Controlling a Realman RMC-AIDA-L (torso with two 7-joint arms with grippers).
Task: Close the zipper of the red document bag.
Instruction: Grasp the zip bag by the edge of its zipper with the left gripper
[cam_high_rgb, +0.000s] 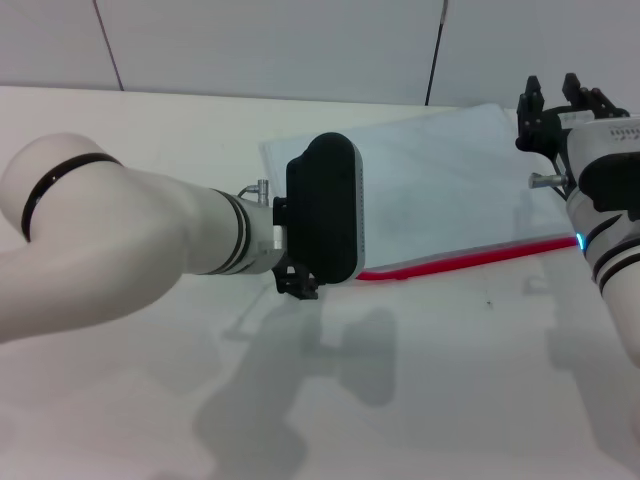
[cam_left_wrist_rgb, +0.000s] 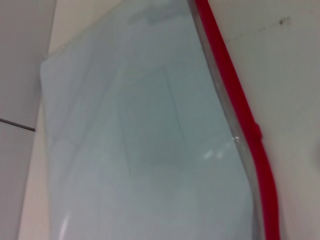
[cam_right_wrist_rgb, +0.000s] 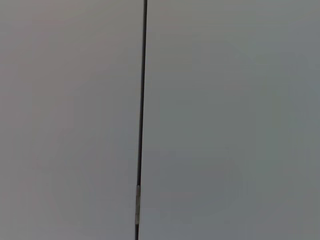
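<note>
The red document bag (cam_high_rgb: 440, 165) lies flat on the white table (cam_high_rgb: 420, 380), a translucent pale blue pouch right of centre. Its zipper (cam_high_rgb: 470, 258) is a bright red strip along the bag's near edge. My left gripper (cam_high_rgb: 297, 283) hangs low over the bag's near left corner, by the zipper's left end, mostly hidden behind the black wrist block. The left wrist view shows the bag (cam_left_wrist_rgb: 140, 140) up close, with the zipper (cam_left_wrist_rgb: 235, 95) and a small red lump (cam_left_wrist_rgb: 255, 131) on it. My right gripper (cam_high_rgb: 560, 100) is raised at the far right, open and empty, beyond the bag's right end.
A grey panelled wall (cam_high_rgb: 300, 40) with dark seams stands behind the table; the right wrist view shows only this wall (cam_right_wrist_rgb: 225, 120). My left forearm (cam_high_rgb: 120, 240) spans the left of the table. Bare tabletop lies in front of the bag.
</note>
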